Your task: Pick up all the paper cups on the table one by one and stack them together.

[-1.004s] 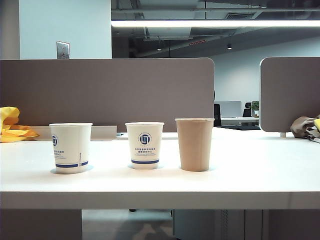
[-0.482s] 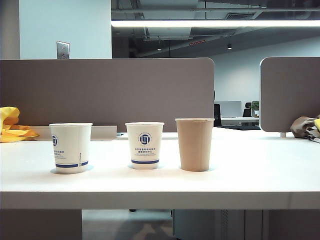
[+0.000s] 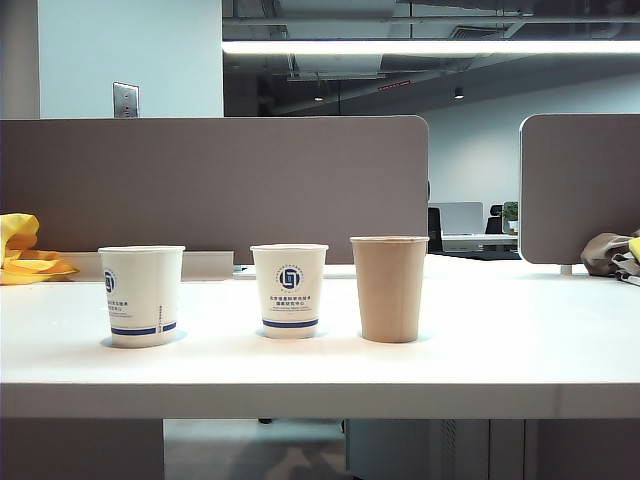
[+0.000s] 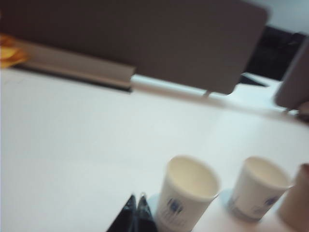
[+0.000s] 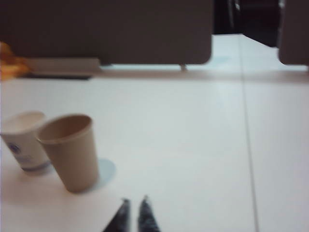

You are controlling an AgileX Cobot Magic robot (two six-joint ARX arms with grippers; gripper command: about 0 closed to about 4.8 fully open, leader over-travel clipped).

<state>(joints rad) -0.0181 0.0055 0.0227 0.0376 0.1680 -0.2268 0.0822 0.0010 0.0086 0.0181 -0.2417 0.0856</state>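
While neither arm showed in the exterior view, the three paper cups stood untouched in a row across the lower middle of that frame, on the white desk (image 3: 520, 350): a white cup at the left (image 3: 141, 295), a second white cup (image 3: 289, 290) in the centre, and the brown cup (image 3: 389, 288) just right of it. All were upright with mouths up and apart from one another, a layout that probably left room for a claw to close around each in turn. None was yet nested, so by my reading the stacking had not begun.

At the bottom edge of the left wrist view, the left claw (image 4: 136, 212) was clenched on nothing, its dark tips together just beside the nearest white cup (image 4: 186, 195); the other white cup (image 4: 257, 188) and a sliver of the brown one sat toward the lower right.

At the bottom edge of the right wrist view, the right claw (image 5: 133, 215) showed a narrow gap between its tips and held nothing. Whether it counted as released I could not tell. The brown cup (image 5: 70, 151) stood at the lower left, near but apart from it, with a white cup (image 5: 24, 140) behind.

Grey partition panels (image 3: 215, 185) closed off the desk's far edge.
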